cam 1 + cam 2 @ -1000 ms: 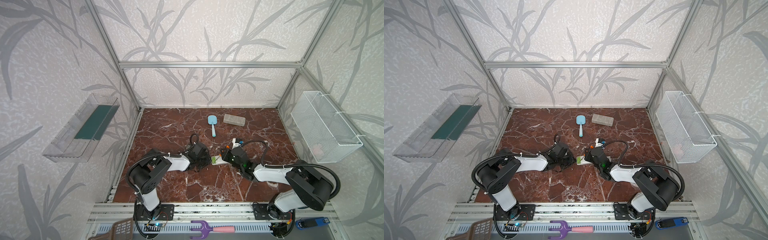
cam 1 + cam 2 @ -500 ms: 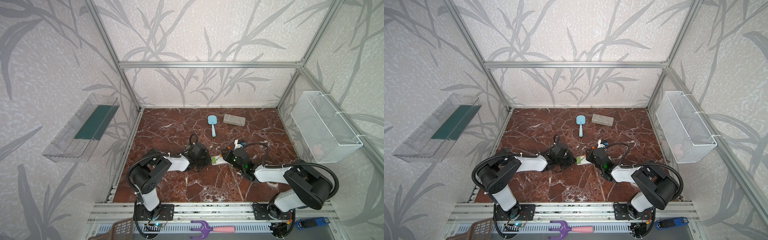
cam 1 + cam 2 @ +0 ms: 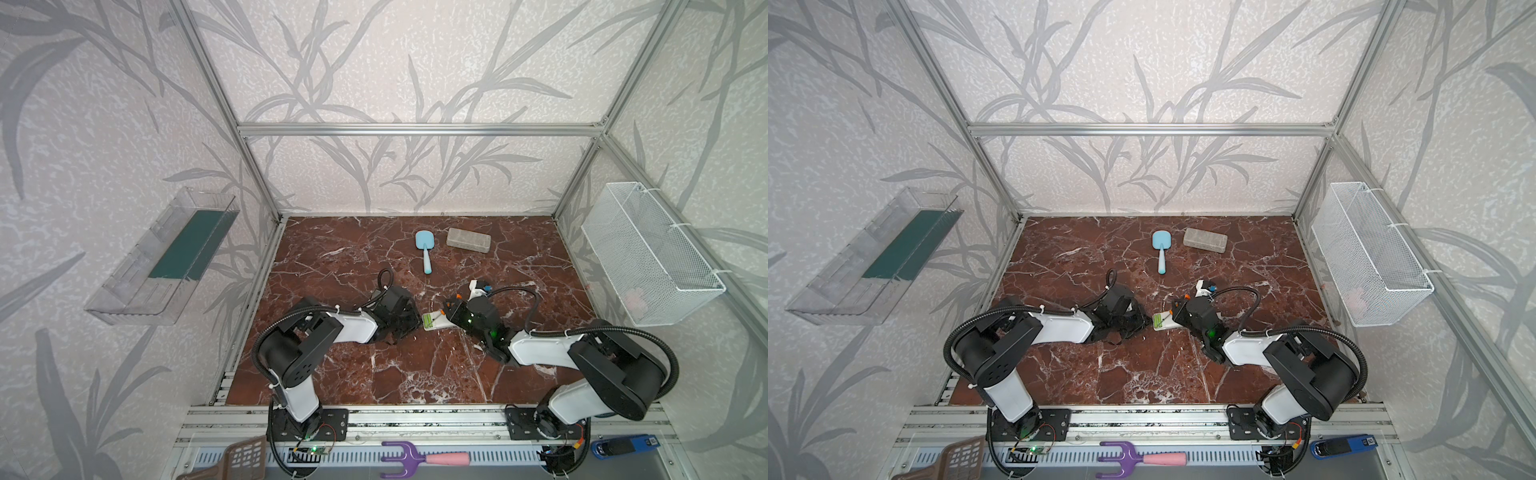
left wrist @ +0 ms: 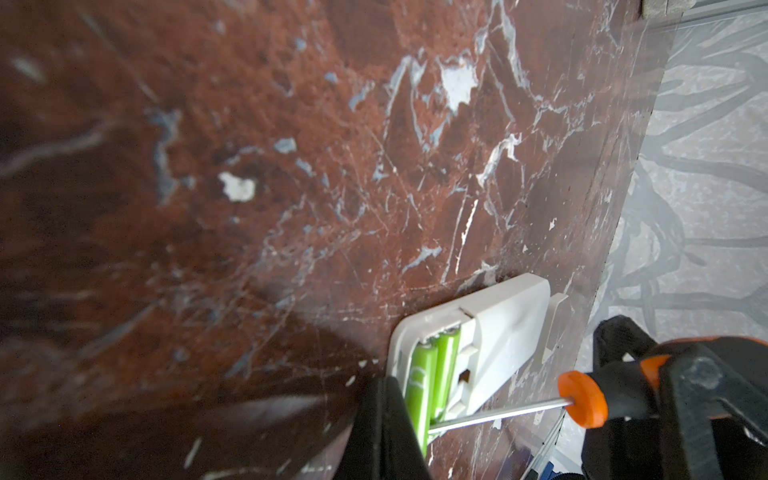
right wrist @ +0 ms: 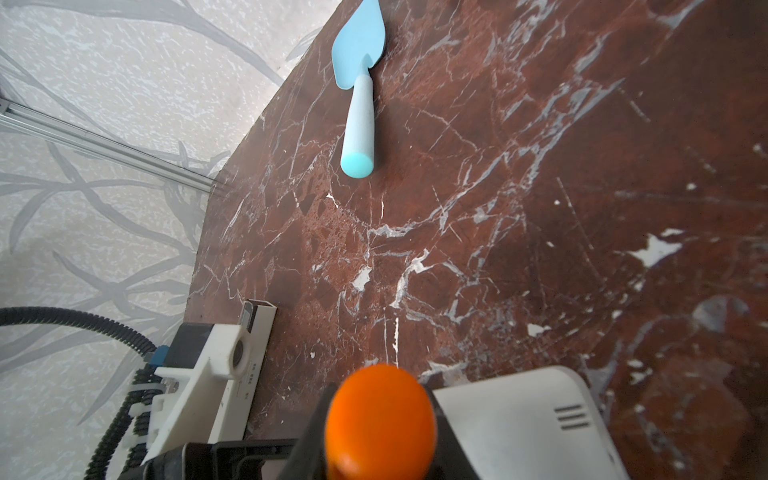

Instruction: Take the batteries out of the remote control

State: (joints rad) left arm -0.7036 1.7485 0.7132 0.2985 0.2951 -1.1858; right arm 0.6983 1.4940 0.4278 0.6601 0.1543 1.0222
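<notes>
Both batteries (image 4: 432, 374) seated in open remote (image 4: 498, 328), worktop (image 3: 353, 257) centre. Your left gripper (image 3: 417, 326) fully closed, fingertip against remote's battery end. Your right gripper (image 3: 449, 316) clamps screwdriver (image 4: 582, 399), shaft tip at batteries.

The right claw (image 3: 451, 310) with the screwdriver (image 4: 582, 399) seems to have edged closer to the batteries (image 4: 436, 370)

Lime-green batteries (image 4: 426, 382) in the white remote (image 4: 507, 320), orange-collared screwdriver (image 4: 582, 399) beside it, pale-blue trowel (image 3: 424, 251) beyond it, on red-brown white-veined marble tabletop (image 3: 332, 266).
</notes>
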